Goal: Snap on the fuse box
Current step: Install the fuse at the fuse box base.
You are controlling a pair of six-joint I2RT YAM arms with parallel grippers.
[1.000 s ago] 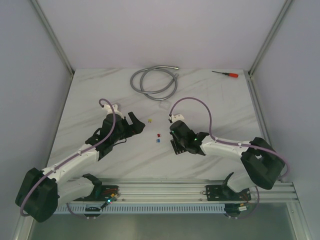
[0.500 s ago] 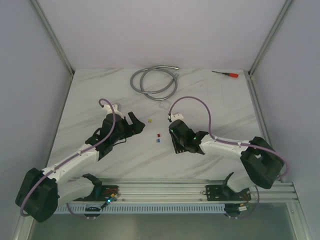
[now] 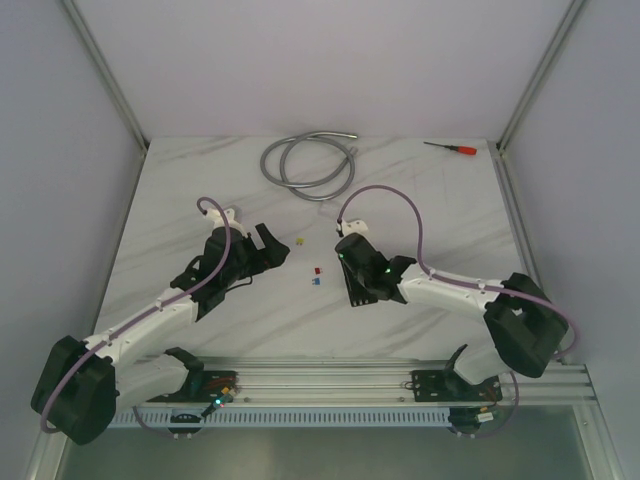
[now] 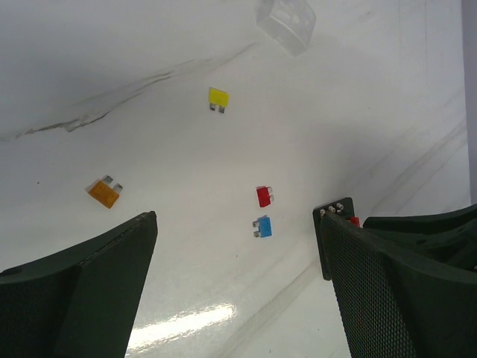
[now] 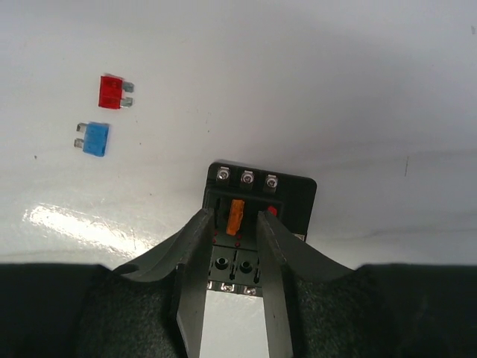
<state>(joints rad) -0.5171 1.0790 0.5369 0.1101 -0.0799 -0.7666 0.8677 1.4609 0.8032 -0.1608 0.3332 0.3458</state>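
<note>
- Bench (image 3: 200, 200): white marble top. Work sits mid-bench; spare kit is parked along the far edge, out of the way.
- Right arm reaches in from the near right corner. The right gripper (image 5: 235, 224) points down onto the fuse box. Its fingers stand either side of the seated orange fuse (image 5: 236, 215) with a gap each side, so it is released and gripping nothing. My read: the fuse is in and the gripper is letting go.
- Left arm comes in from the near left corner. The left gripper (image 4: 237, 231) hangs above the loose fuses with its jaws spread wide and empty. It looks staged to watch or pick next.
- Hose (image 3: 308, 165): coiled at the far edge, unused.
- Screwdriver (image 3: 452, 148): far right corner, unused.
- Fuse box (image 5: 294, 198): black, flat on the bench about mid-bench, slightly toward the near edge, directly under the right gripper. Lid not on.
- Cover (image 4: 287, 22): clear, lying well apart from the box, toward the far edge. Judgement: it is what gets snapped on.
- Loose on the bench, left of the box: yellow fuse (image 4: 218, 98), stray orange fuse (image 4: 104, 192), red fuse (image 4: 264, 196) and blue fuse (image 4: 262, 227), the last two just beside each other.
- Versus a second ago: the right wrist has nudged left and its cable loop stands taller. Left arm, fuses, hose and screwdriver are unchanged.
</note>
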